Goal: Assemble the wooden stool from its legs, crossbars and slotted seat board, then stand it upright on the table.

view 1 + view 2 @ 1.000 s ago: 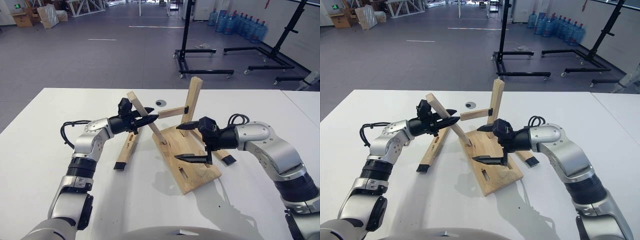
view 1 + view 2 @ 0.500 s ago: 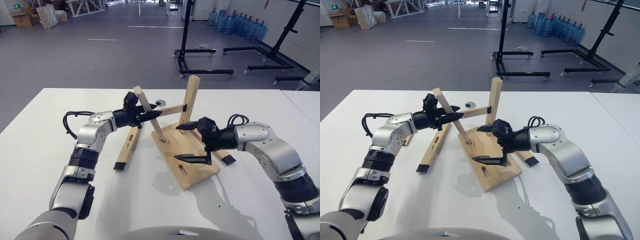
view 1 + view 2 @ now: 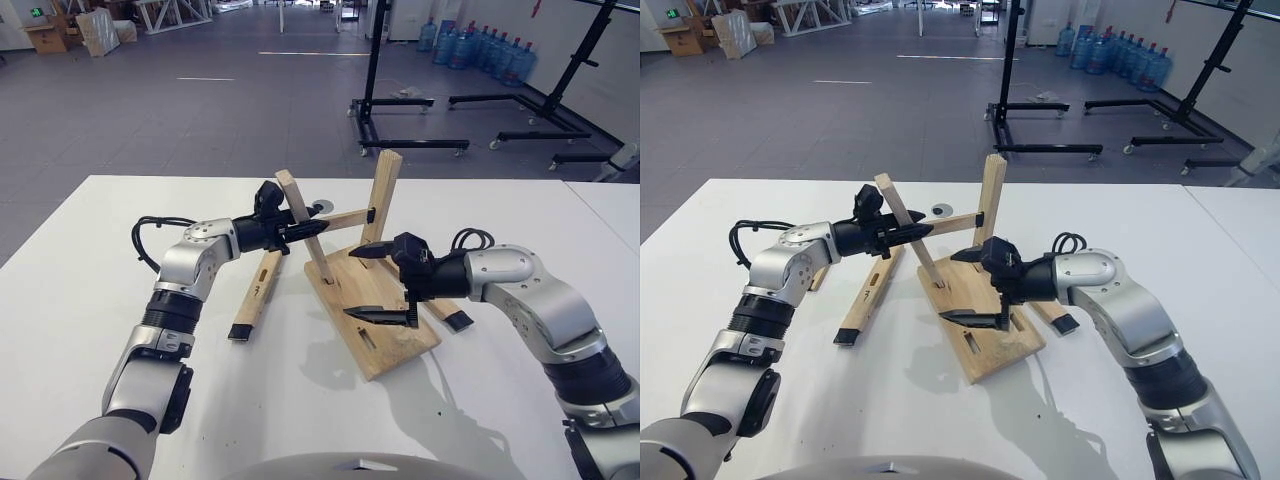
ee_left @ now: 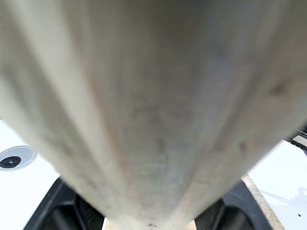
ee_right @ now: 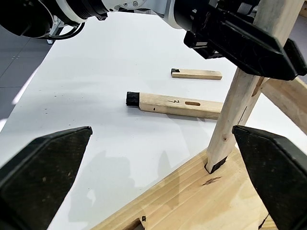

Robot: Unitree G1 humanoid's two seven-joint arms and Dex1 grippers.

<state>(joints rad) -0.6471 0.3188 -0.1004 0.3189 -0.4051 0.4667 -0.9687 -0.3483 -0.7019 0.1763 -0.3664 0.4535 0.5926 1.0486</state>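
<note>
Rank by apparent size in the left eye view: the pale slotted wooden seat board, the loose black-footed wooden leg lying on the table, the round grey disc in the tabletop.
1. pale slotted wooden seat board
2. loose black-footed wooden leg
3. round grey disc, smallest, though farthest from the camera

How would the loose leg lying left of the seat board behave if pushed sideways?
The loose leg probably slides rather than rolls: its faces look flat. As wood, it likely stays stiff. Its black capped end might grip, making it pivot.
</note>
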